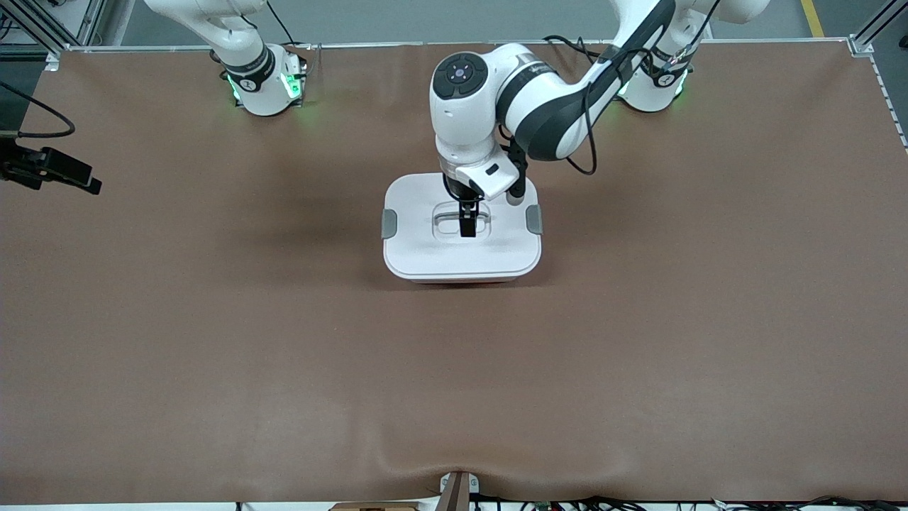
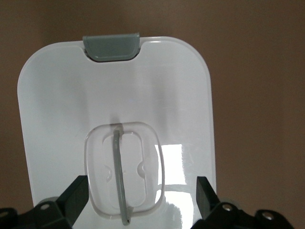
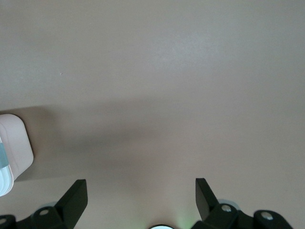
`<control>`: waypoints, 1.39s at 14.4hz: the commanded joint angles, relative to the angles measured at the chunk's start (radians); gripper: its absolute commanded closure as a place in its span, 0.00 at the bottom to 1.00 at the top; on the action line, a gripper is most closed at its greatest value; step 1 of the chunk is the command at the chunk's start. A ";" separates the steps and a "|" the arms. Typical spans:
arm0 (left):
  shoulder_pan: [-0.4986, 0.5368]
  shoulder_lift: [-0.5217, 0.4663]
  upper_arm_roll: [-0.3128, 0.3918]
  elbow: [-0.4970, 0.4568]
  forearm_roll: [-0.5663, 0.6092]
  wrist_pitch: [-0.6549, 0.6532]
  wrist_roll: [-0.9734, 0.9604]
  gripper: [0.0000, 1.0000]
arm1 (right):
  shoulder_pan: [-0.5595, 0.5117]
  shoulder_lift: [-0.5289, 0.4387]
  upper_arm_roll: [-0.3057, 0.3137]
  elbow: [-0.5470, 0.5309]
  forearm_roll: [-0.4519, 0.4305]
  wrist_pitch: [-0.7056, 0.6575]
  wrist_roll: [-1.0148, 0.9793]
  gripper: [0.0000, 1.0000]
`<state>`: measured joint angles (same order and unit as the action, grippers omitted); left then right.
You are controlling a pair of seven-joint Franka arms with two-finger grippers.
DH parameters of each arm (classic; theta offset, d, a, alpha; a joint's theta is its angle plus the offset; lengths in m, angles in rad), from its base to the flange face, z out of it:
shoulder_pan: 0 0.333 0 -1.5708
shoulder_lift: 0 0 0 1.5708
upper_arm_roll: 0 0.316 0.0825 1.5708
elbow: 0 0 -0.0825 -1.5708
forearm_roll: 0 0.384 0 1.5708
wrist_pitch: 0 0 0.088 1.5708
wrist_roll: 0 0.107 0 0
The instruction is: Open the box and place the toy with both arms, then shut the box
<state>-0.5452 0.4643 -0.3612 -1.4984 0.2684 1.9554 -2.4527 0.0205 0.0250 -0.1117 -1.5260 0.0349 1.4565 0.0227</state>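
Box [image 1: 461, 245] sat lidded mid-table; left gripper [image 1: 467, 221] hovered released over its handle [image 2: 119, 176]. Right gripper [image 3: 140, 191] waited, open. Unfastened clips [image 1: 389, 223] might leave the lid loose.

Clearly a robotics lab, not a home: two white arms [image 1: 496, 92] bolted at bases glowing green [image 1: 266, 89], a wide table [image 1: 213, 341] under plain brown covering, aluminium framing [image 1: 876, 28] at the corners, loose black cables [image 1: 42, 121], grey floor with yellow tape [image 1: 812, 15].
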 commanded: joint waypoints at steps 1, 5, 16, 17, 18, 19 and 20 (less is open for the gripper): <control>0.030 -0.035 0.004 0.032 0.011 -0.042 0.134 0.00 | -0.011 -0.002 0.012 0.013 -0.013 -0.005 0.011 0.00; 0.126 -0.064 -0.005 0.032 0.003 -0.078 0.308 0.00 | -0.011 -0.002 0.012 0.013 -0.013 -0.007 0.011 0.00; 0.356 -0.154 -0.007 0.026 -0.109 -0.121 0.800 0.00 | -0.011 -0.002 0.013 0.013 -0.013 -0.005 0.011 0.00; 0.393 -0.164 -0.009 0.027 -0.142 -0.150 0.861 0.00 | -0.011 -0.002 0.013 0.013 -0.013 -0.005 0.011 0.00; 0.415 -0.167 -0.007 0.030 -0.175 -0.162 0.938 0.00 | -0.011 -0.002 0.013 0.013 -0.013 -0.005 0.011 0.00; 0.430 -0.179 0.002 0.030 -0.196 -0.165 1.018 0.00 | -0.011 -0.002 0.013 0.013 -0.013 -0.005 0.011 0.00; 0.454 -0.187 0.004 0.030 -0.212 -0.173 1.078 0.00 | -0.011 -0.002 0.013 0.013 -0.013 -0.005 0.011 0.00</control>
<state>-0.1222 0.3093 -0.3580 -1.4634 0.0992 1.8132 -1.4857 0.0205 0.0250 -0.1105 -1.5255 0.0348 1.4570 0.0227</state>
